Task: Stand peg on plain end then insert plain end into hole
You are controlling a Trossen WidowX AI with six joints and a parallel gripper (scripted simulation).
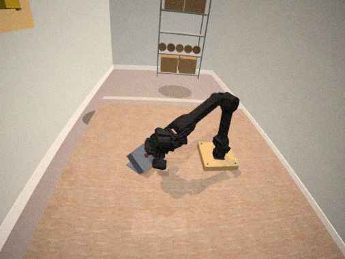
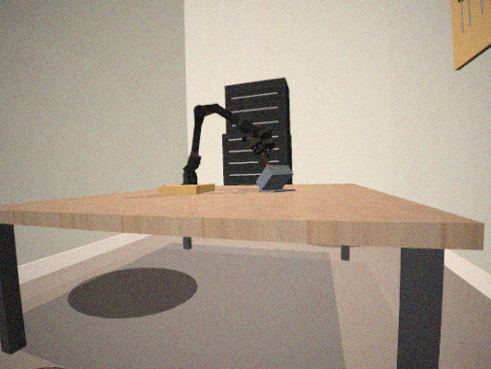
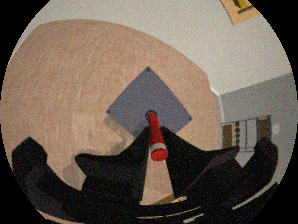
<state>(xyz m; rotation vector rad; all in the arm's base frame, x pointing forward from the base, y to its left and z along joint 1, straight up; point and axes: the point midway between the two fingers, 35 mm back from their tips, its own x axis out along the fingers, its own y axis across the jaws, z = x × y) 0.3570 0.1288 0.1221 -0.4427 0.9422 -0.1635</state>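
Note:
The red peg (image 3: 155,131) (image 1: 146,155) (image 2: 267,165) is held between the fingertips. Its white band (image 3: 159,146) is at the end nearer the wrist camera. The grey-blue sloped panel (image 3: 145,92) (image 1: 138,159) (image 2: 276,178) stands in front of the robot. In the wrist view the peg's plain end is at the hole (image 3: 148,112), with part of the dark rim showing around it. How far it is inside cannot be seen. My gripper (image 3: 154,129) (image 2: 266,163) is shut on the peg, close above the panel face. The arm hides part of the panel in the top view.
The arm's yellow base plate (image 1: 218,163) (image 2: 186,189) is on the wooden table (image 1: 163,221) (image 2: 218,209), to the right of the panel in the top view. A shelf rack (image 1: 182,33) and a dark cabinet (image 2: 257,97) stand beyond the table.

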